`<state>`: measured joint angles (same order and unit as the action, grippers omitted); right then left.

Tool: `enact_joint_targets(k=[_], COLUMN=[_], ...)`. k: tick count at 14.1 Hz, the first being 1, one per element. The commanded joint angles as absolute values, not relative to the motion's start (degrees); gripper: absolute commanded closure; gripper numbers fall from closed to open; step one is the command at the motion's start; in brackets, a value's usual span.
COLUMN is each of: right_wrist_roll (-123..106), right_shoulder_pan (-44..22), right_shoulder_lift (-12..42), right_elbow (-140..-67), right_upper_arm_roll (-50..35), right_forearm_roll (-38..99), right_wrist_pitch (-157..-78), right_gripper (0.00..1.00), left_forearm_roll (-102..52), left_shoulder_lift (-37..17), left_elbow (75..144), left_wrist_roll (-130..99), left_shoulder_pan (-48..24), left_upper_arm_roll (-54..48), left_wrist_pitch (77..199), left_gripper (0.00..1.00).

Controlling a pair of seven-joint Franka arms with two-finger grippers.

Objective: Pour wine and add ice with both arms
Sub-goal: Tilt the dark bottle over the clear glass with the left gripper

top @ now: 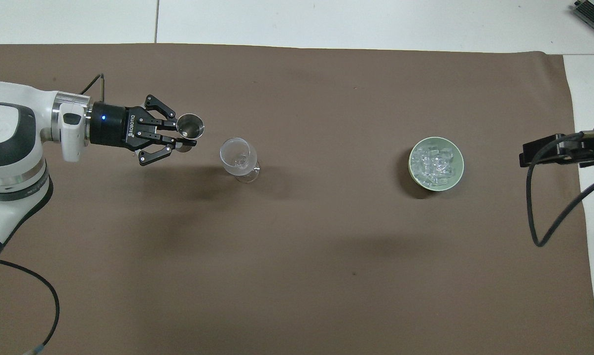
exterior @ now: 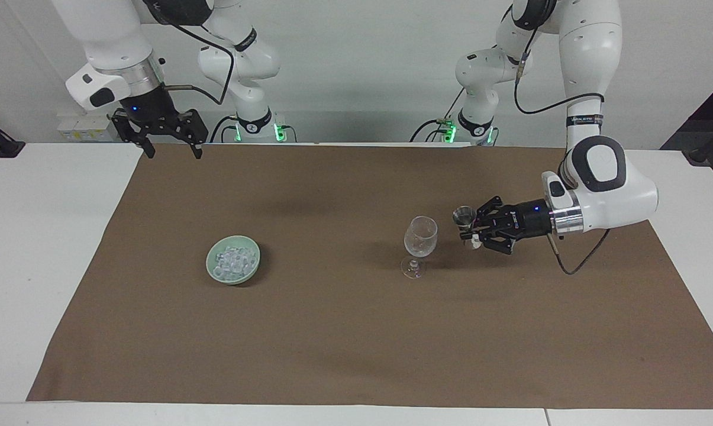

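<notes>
Presently, left gripper [exterior: 470,231] clamped on a small metal cup [exterior: 464,215], centre-right of the facing view.
Cup stood upright, just beside the wine glass [exterior: 420,236], not touching. Ice [exterior: 233,260] lay in the green bowl [exterior: 214,273], lower left. Right gripper [exterior: 168,151] waited spread, upper left.

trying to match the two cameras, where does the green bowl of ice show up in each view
Facing view: the green bowl with the ice sits on the brown mat, toward the right arm's end of the table, in the picture's left half.
Overhead view: the same bowl is in the picture's right half.
Shared landmark: the wine glass, standing beside the bowl toward the left arm's end.
</notes>
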<state>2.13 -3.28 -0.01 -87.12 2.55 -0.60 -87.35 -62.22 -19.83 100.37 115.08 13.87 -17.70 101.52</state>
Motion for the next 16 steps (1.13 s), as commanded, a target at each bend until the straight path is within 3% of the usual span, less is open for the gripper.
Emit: enact_joint_targets(k=[1, 16], right_wrist_roll=[2.9, 2.9], right_shoulder_pan=[-2.5, -2.5], right_shoulder_lift=[0.3, 0.3], right_elbow=[-86.6, -86.6], right_upper_arm_roll=[2.2, 2.2], right_forearm_roll=[0.4, 0.3], right_wrist_pitch=[-86.8, -86.8], right_gripper=[0.00, 0.00], left_forearm_roll=[-58.7, -52.5], left_shoulder_lift=[-17.8, -16.0], left_elbow=[100.9, 99.6], left_wrist_roll=[112.9, 104.7], left_shoulder_pan=[12.8, 9.1], left_upper_arm_roll=[-16.6, -16.6], left_wrist_pitch=[102.3, 103.1], left_gripper=[1.00, 1.00])
